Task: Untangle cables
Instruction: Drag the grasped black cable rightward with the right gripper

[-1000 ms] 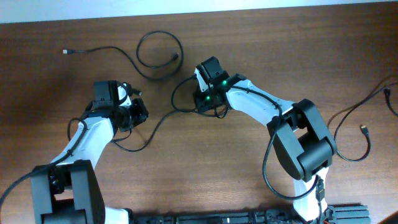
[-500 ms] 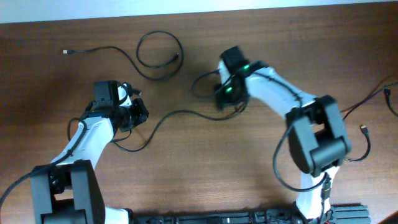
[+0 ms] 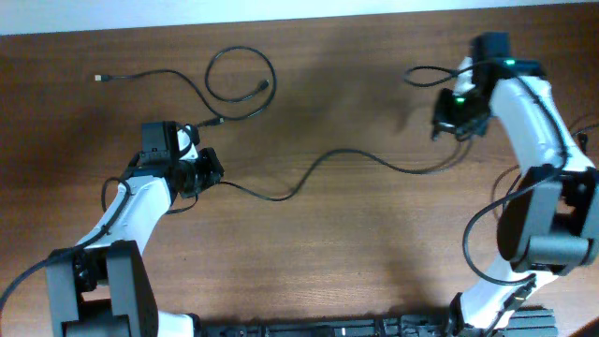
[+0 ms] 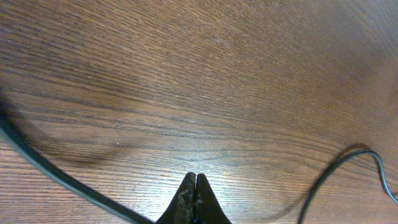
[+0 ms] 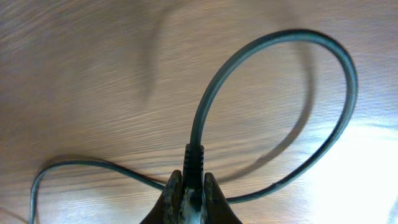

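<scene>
My right jaws have swung far right, clamped on the cable point(image 5: 193, 158) plug; my left jaws pressed together

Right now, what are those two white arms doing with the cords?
They are separating cords. The right gripper is shut on the plug end of a long thin black cable, which trails across the brown wooden table to the left gripper. That one is shut; whether it pinches the cable is unclear. A second, looped black cable lies apart, untouched.
</scene>
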`<state>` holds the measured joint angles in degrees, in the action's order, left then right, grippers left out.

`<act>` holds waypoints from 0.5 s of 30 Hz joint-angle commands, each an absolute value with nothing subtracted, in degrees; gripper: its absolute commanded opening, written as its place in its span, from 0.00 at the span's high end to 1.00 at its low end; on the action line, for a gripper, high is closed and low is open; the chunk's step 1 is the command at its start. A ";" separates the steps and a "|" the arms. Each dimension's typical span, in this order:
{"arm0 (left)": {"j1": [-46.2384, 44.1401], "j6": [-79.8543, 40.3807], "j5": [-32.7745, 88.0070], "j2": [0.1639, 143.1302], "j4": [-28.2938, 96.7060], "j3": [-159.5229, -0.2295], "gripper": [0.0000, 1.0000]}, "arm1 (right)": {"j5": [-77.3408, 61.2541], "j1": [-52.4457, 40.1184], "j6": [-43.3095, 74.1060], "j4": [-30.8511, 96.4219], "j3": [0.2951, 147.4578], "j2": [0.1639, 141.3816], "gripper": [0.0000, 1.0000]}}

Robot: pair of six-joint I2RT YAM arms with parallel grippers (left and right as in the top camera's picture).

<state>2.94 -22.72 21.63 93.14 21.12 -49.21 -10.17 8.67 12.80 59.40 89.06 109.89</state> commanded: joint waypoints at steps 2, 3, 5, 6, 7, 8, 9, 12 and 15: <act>2.72 -22.39 21.19 93.54 21.04 -48.88 1.00 | -7.05 14.61 6.35 66.04 101.82 108.33 0.96; 2.72 -22.41 21.21 93.54 21.04 -48.90 1.00 | -4.99 15.84 6.39 67.81 105.25 108.33 0.96; 2.72 -22.41 21.21 93.54 21.06 -48.88 1.00 | -0.54 18.55 6.44 71.16 112.42 108.33 0.96; 2.72 -22.41 21.23 93.54 21.06 -48.88 1.00 | 0.73 19.51 6.46 71.90 114.43 108.33 0.96; 2.72 -22.39 21.21 93.54 21.08 -48.90 1.00 | 2.15 20.75 6.48 72.84 116.44 108.33 0.96; 2.72 -22.41 21.21 93.54 21.08 -48.88 1.00 | 3.42 21.65 6.66 73.56 117.54 108.33 0.96; 2.72 -22.41 21.21 93.54 21.06 -48.88 1.00 | 5.30 22.79 7.88 74.02 117.95 108.33 0.96; 2.72 -22.41 21.21 93.54 21.06 -48.88 1.00 | 6.85 25.78 8.47 76.29 117.75 109.08 0.96; 2.72 -22.41 21.21 93.54 21.06 -48.88 1.00 | 6.48 26.76 8.43 77.36 117.54 109.91 0.96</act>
<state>2.94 -22.72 21.61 93.23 21.15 -49.21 4.36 26.17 7.81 76.75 117.21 109.08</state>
